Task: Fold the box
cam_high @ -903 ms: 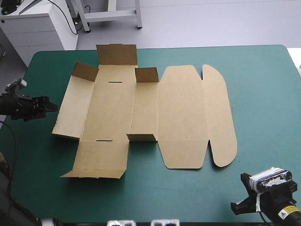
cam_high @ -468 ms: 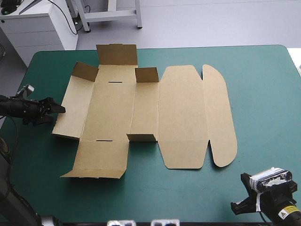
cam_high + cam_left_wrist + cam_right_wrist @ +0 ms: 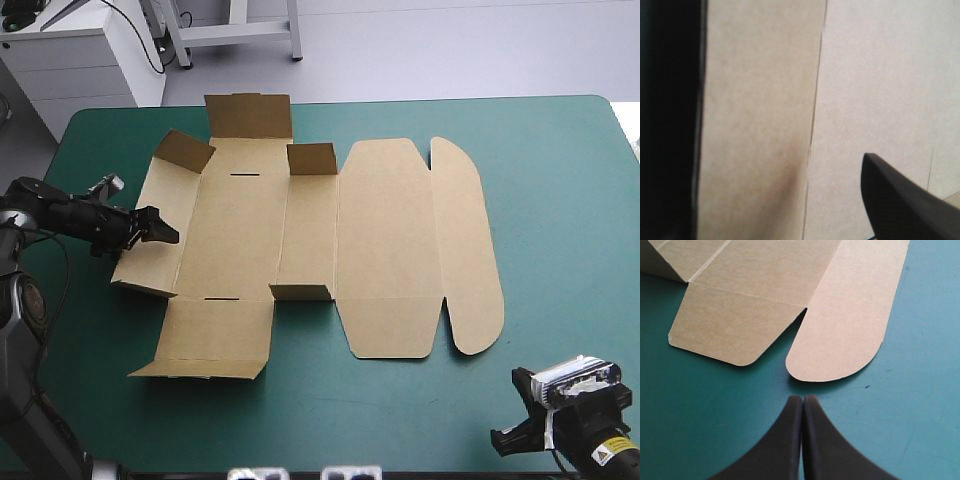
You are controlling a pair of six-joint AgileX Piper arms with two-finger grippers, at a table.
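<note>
box [image 3: 380, 240] mostly flat, small tabs [image 3: 311, 158] up. left hand [image 3: 165, 233] spread wide over its left side panel [image 3: 150, 265]; right hand [image 3: 803, 399] pinched empty, worktop's [image 3: 560, 200] near-right corner. Folding barely begun.

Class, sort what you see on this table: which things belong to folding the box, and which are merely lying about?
Part of the job:
- box, brown, mostly flat
- left hand, over the box's left panel

Merely there:
- right hand, shut, short of the box's rounded flap, touching nothing
- teal-green cover, only the surface underneath
</note>
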